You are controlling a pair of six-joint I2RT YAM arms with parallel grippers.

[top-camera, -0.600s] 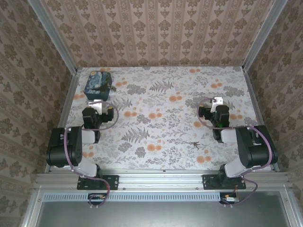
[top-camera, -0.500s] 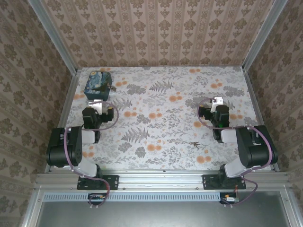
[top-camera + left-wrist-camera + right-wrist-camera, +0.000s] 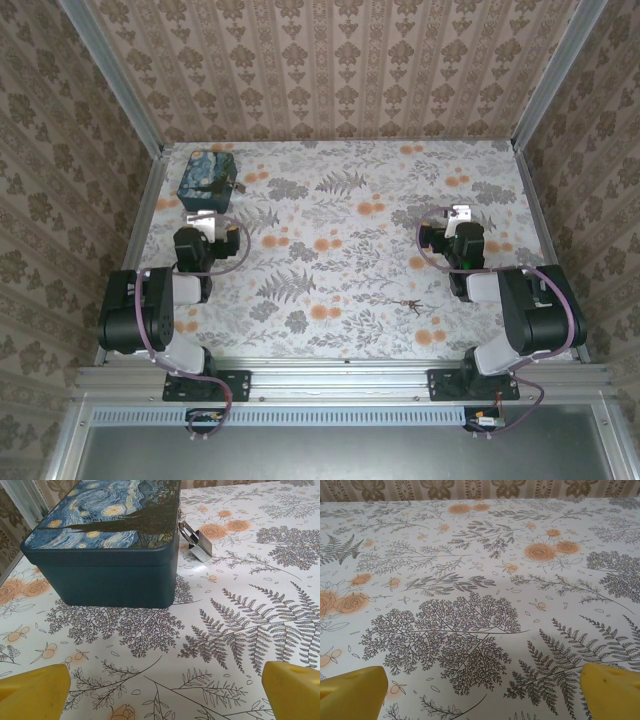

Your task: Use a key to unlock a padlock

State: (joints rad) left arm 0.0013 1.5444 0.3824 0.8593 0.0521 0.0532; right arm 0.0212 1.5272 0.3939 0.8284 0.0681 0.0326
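Two robot arms are sitting at the near edge of the table, which is wearing a smooth, shiny cover printed with grey ferns and orange flowers. A small dark thing is lying on the cover near the right arm (it is too small to tell what it is).

The left gripper is hanging just above the table with its jaws spread wide. From its own camera, the left gripper is showing chunky yellow fingers far apart, and they are holding nothing. The right gripper is doing the same on its side. Its fingers are also yellow, and the right gripper is gaping over bare cover, touching nothing.

Farther back, a dark blue box with rounded corners is resting in the far left corner, just beyond the left gripper. Its lid is showing a swirly night-sky painting. The padlock is a small block of shiny silver metal with a curved loop. It is hanging by its loop from the clasp on the box's right side.
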